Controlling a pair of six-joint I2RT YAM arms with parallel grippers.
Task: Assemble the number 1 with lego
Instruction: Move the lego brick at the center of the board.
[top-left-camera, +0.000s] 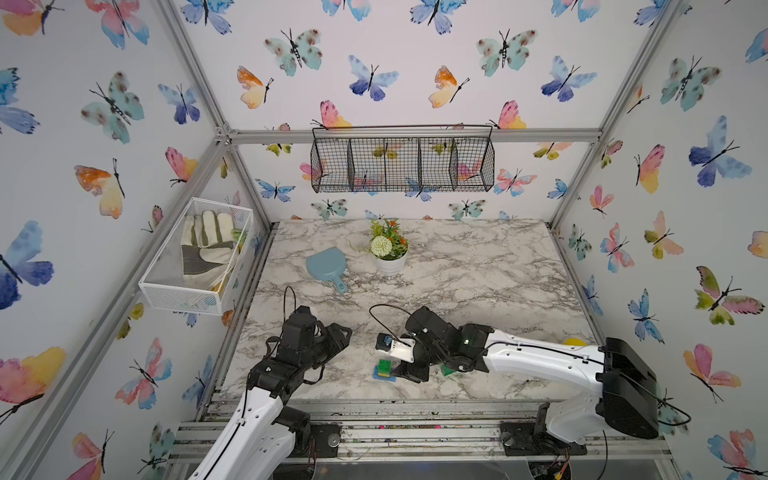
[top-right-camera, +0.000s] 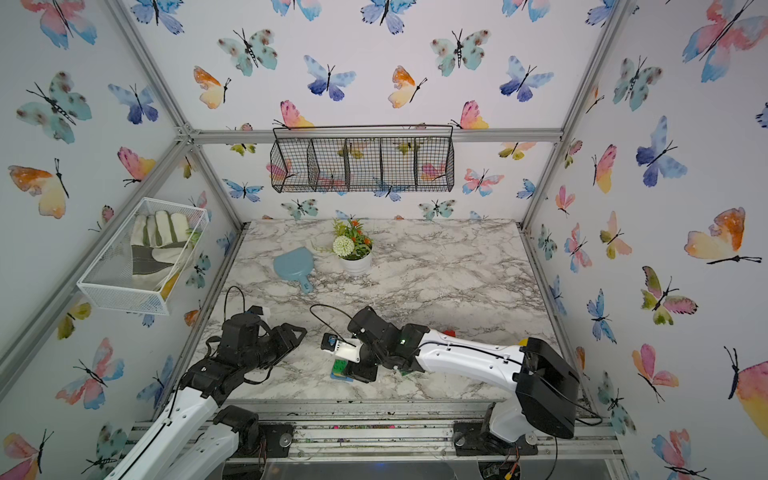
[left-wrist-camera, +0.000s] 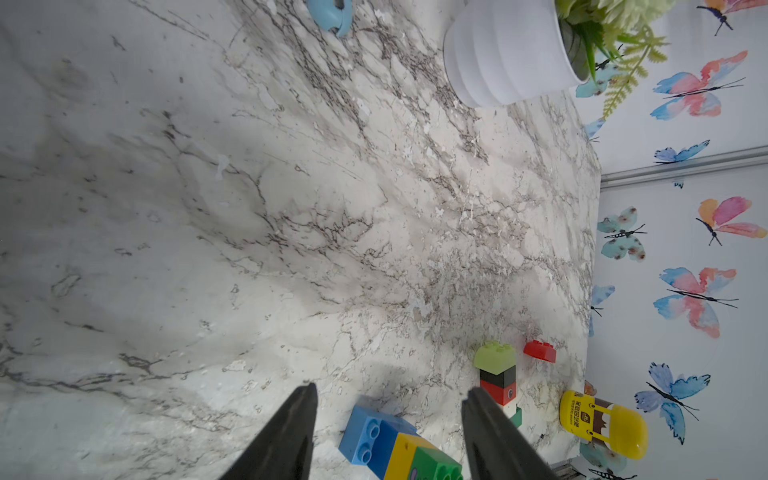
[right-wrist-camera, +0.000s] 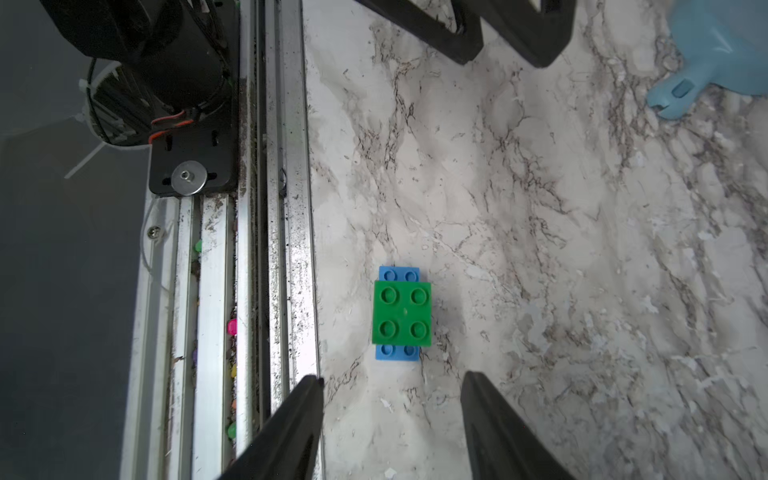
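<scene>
Right wrist view looked down past the right end effector, whose jaws stood spread and held nothing. Ahead of its tips we saw the green brick seated on the blue brick, which poked out at both ends. The left wrist view showed a yellow brick between the two.

In both top views this stack sat on the tabletop close to its near edge, just beside the aluminium rail. The right arm lay stretched low from the near right corner towards the left, its wrist bent down over the stack. The left arm stood folded at the near left. The left end effector pointed right, jaws likewise spread and empty, apart from the stack.

Right of the stack we saw lime, black and red bricks joined in a line. A loose red brick lay near them, and a yellow jar stood by the right edge.

Beyond the arms the tabletop lay bare across its middle and right. At the far side stood the white plant pot, with the blue scoop beside it.
</scene>
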